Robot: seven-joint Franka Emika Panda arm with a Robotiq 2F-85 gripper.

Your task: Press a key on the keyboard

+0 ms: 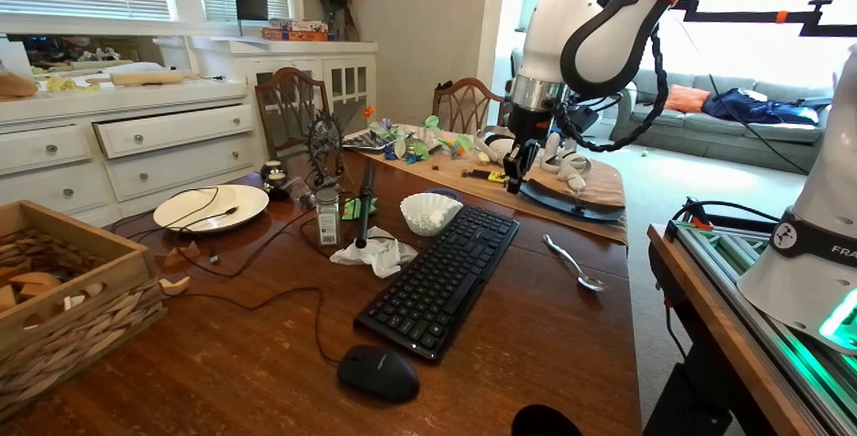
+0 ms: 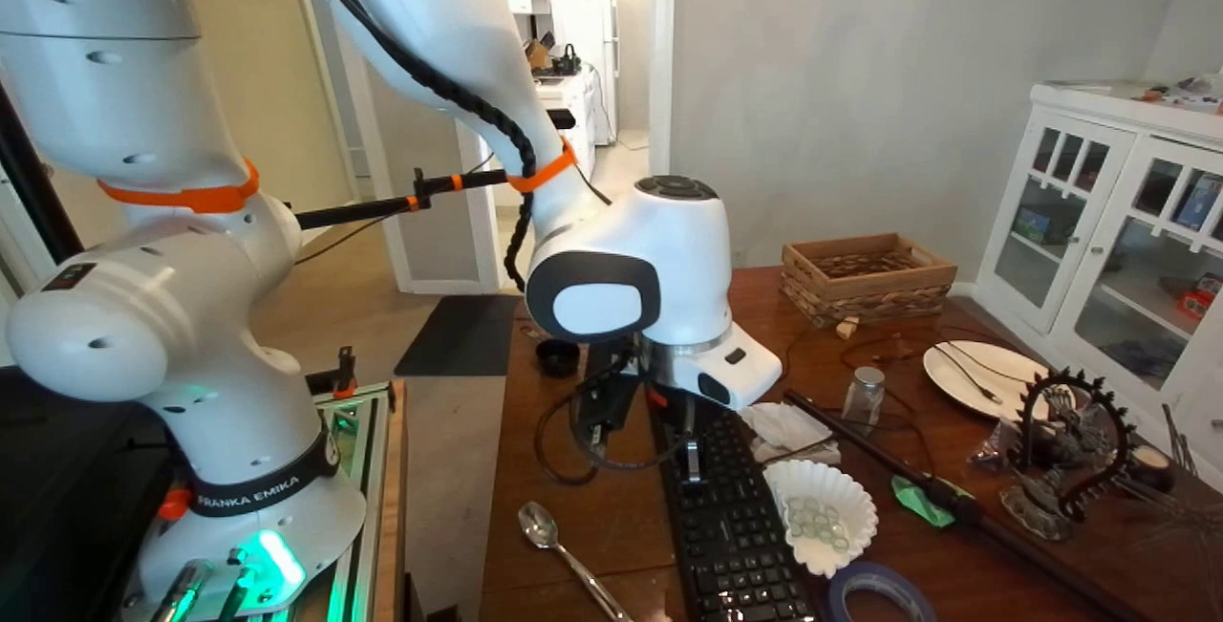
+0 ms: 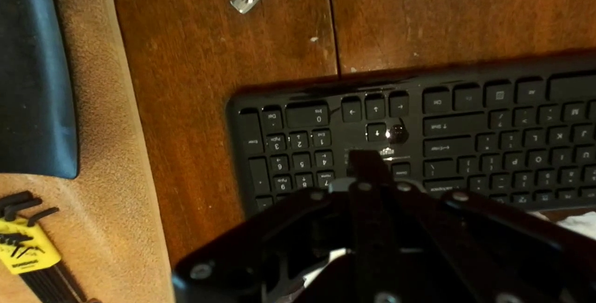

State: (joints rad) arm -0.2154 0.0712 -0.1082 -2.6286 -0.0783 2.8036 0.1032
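Note:
The long black keyboard (image 1: 445,282) lies flat on the wooden table. It also shows in an exterior view (image 2: 736,546), partly behind the arm, and in the wrist view (image 3: 449,147). My gripper (image 3: 371,158) has its fingertips together and holds nothing. In the wrist view the tips are over the section between the number pad (image 3: 298,154) and the main keys, near the arrow keys (image 3: 375,107). In an exterior view my gripper (image 1: 514,187) points down and appears above the keyboard's level. It also shows in an exterior view (image 2: 690,477). Some keys are hidden behind the fingers.
A mouse (image 1: 378,374) lies near one keyboard end. A spoon (image 1: 576,263) lies along one long side. A white fluted bowl (image 1: 428,213), tissue (image 1: 375,252) and black rod (image 1: 365,205) lie along the other. A curved dark piece (image 1: 572,201) lies beyond the number-pad end.

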